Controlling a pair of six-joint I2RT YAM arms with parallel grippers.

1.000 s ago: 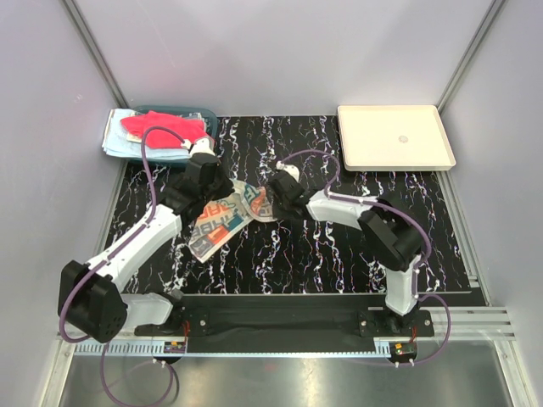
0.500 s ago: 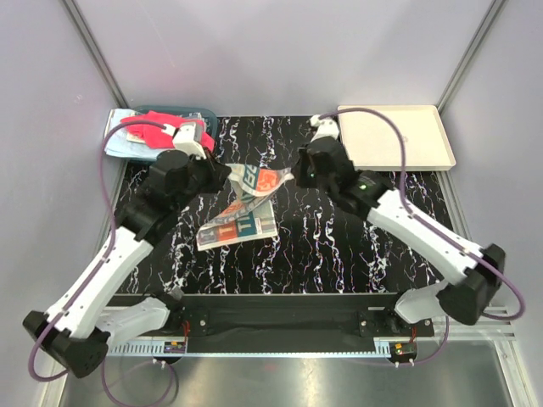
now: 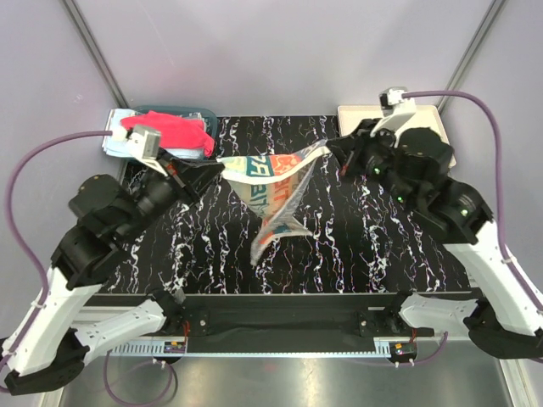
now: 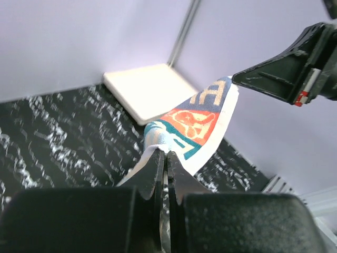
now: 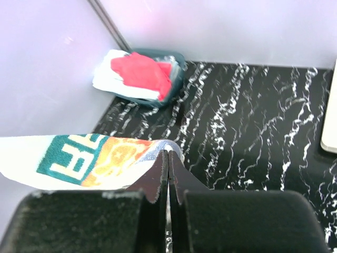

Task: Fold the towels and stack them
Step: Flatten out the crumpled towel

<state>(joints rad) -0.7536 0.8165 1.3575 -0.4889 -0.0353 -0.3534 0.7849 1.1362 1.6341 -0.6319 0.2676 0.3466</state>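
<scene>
My black surface (image 3: 356, 246) lies beneath. The teal basket (image 3: 202, 114) holds a red towel (image 3: 170, 131) atop a light blue towel (image 3: 114, 142). Right of the basket the patterned towel (image 3: 271, 182) hangs stretched in the air, one corner pinched in my left tool (image 3: 218, 164) and another in my right tool (image 3: 329, 147).

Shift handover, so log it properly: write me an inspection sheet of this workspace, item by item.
Surface: black marbled tabletop.
Job's things: patterned towel held stretched in the air between both arms, one corner hanging down; red towel and light blue towel piled at the teal basket, far left.
Clutter: cream tray, far right.
Grippers: left pincer shut on the patterned towel; right pincer shut on its other end.
Cables: purple cables loop off both wrists; no snag seen.
Surroundings: pale enclosure walls; nothing else seen.
</scene>
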